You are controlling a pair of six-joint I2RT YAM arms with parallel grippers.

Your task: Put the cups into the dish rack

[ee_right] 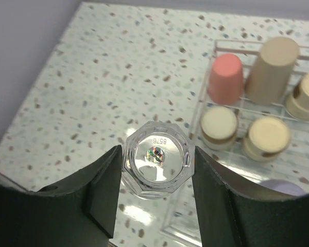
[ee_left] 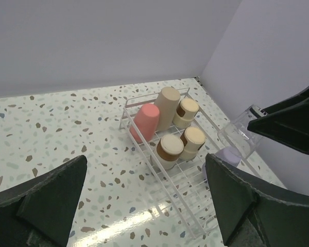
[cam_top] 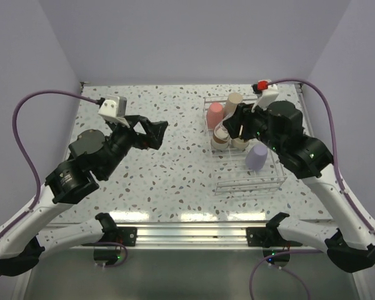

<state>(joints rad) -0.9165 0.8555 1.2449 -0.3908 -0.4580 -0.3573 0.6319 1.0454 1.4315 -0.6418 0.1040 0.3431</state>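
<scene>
Six cups sit in the dish rack (cam_top: 253, 183), ahead and to the right of the right gripper's (ee_right: 155, 177) jaws: a pink cup (ee_right: 225, 77), a tall tan cup (ee_right: 272, 69), three short beige cups (ee_right: 219, 126) and a lavender cup (cam_top: 257, 157). Those jaws are clamped on a clear tumbler (ee_right: 155, 164), its octagonal base facing the wrist. The left gripper (cam_top: 161, 134) hangs over the speckled table (cam_top: 175, 175), jaws spread and empty, the rack well ahead of them.
</scene>
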